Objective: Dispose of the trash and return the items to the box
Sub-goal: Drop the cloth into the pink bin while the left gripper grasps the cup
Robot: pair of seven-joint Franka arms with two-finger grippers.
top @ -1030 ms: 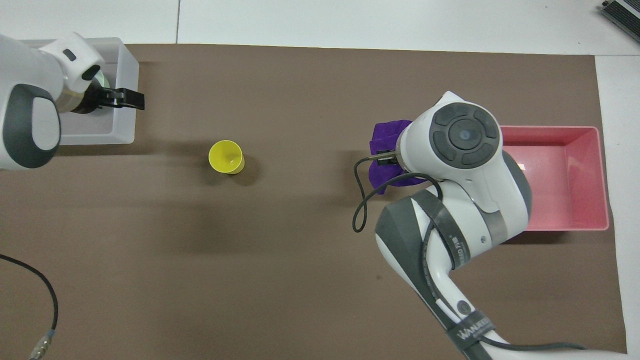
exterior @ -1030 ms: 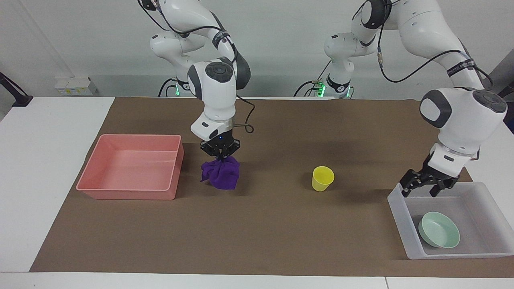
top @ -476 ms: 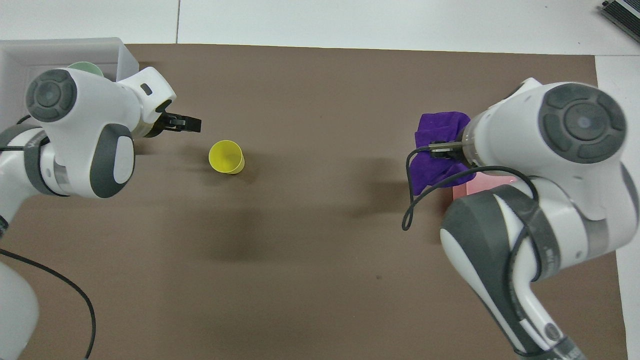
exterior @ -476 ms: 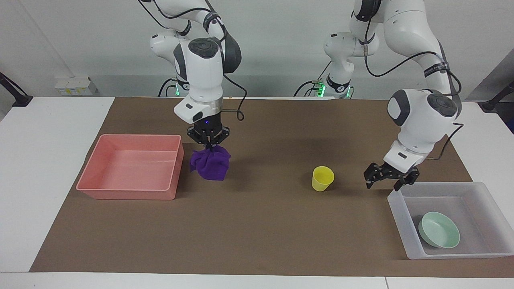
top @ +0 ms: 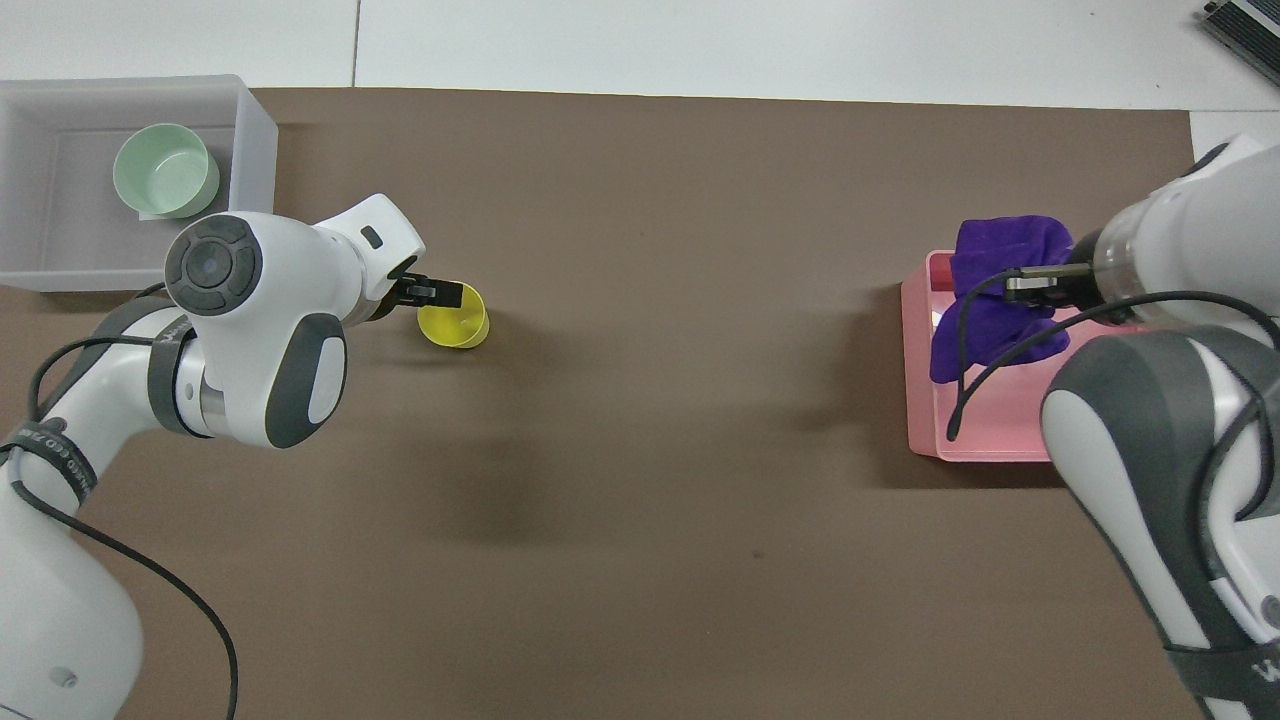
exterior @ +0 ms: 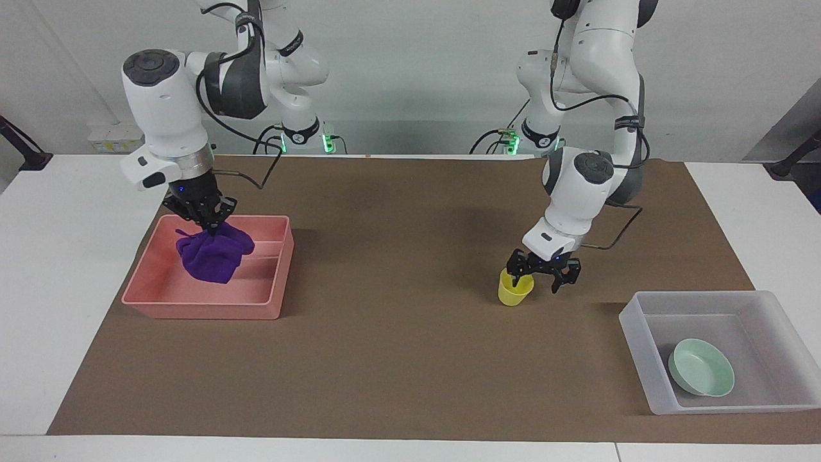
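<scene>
Facing view first, at the jaws: the right gripper point(exterior: 208, 224) is clenched on the gathered top of the purple cloth point(exterior: 213, 255), which hangs in a bunch from the fingertips above the inside of the pink tub point(exterior: 199, 307), at the part of the tub farther from the robots; whether the cloth's lowest folds touch the tub floor cannot be told. The left gripper point(exterior: 544, 276) has its jaws spread wide and released, holding nothing, and it sits low at the rim of the yellow cup point(exterior: 515, 287), with one finger point(exterior: 517, 274) at the cup's mouth and the other finger out past the cup's side toward the left arm's end of the table. The cup stands upright on the brown mat point(exterior: 410, 359), nearer the clear box than the pink tub. From overhead, the left gripper's tip point(top: 432, 293) overlaps the edge of the cup point(top: 455, 317), and the cloth point(top: 998, 295) hangs above the tub. Farther out, the clear box point(exterior: 718, 301) lies at the left arm's end of the mat, farther from the robots than the cup, and the mint bowl point(exterior: 701, 376) rests inside it, tilted against the wall of the box. The pink tub sits at the right arm's end of the mat.
</scene>
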